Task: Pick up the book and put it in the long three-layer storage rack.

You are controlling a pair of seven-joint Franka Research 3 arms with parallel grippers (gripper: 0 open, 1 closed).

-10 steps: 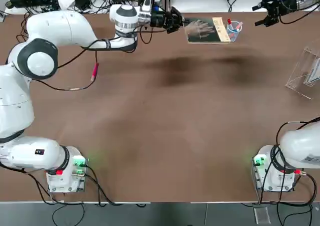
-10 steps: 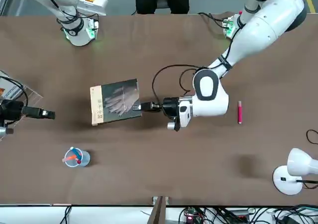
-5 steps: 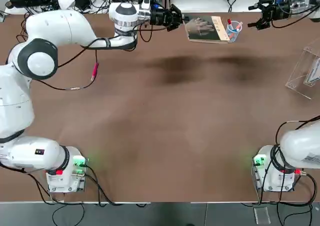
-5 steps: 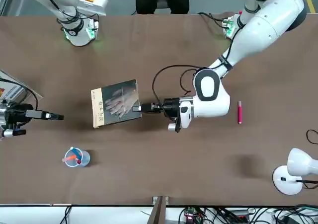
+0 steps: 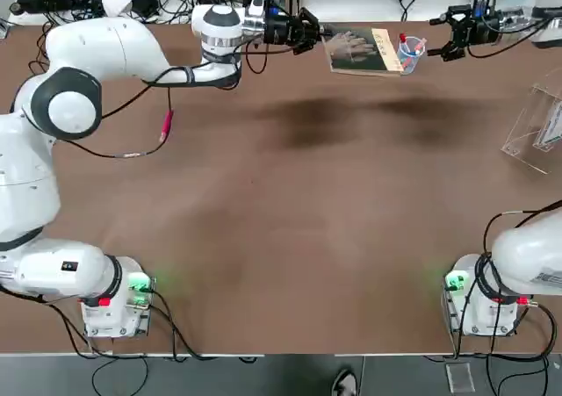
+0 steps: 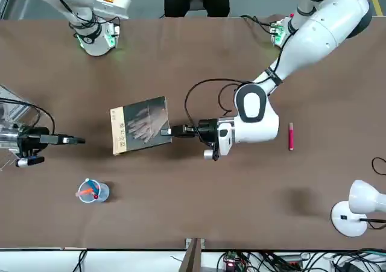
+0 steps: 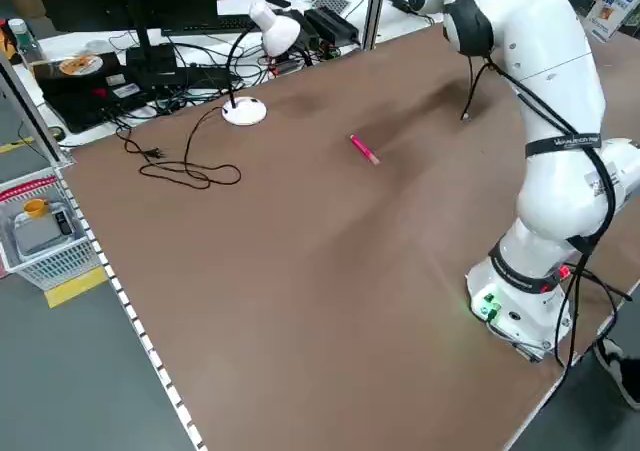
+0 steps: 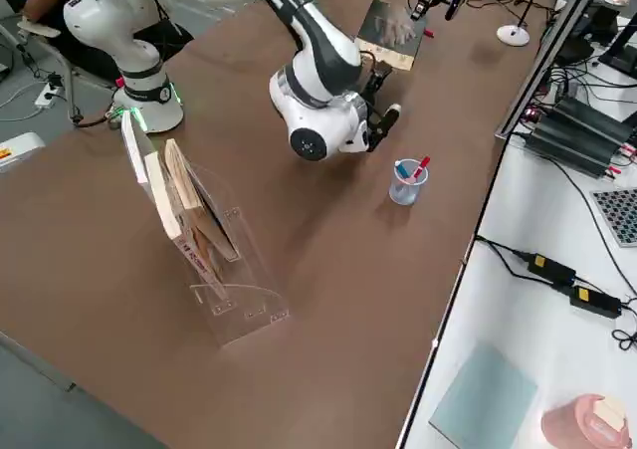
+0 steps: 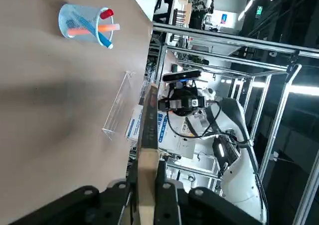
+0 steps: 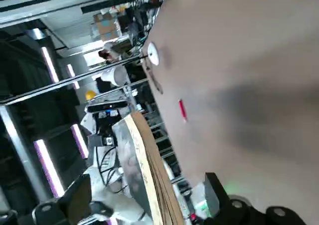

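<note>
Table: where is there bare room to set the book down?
The middle of the table, between the two arm bases, is bare. The far edge is crowded: book in the left gripper, pen cup, right gripper. The rack takes the right edge.

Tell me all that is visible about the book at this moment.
The book is thin and rectangular, with a dark grey cover showing a pale hand image and a tan strip along one edge. It is held off the table, roughly level, by the left hand, shut on the edge opposite the tan strip. The open right hand faces that tan edge without touching it. Shadow lies on the table beneath.
</note>
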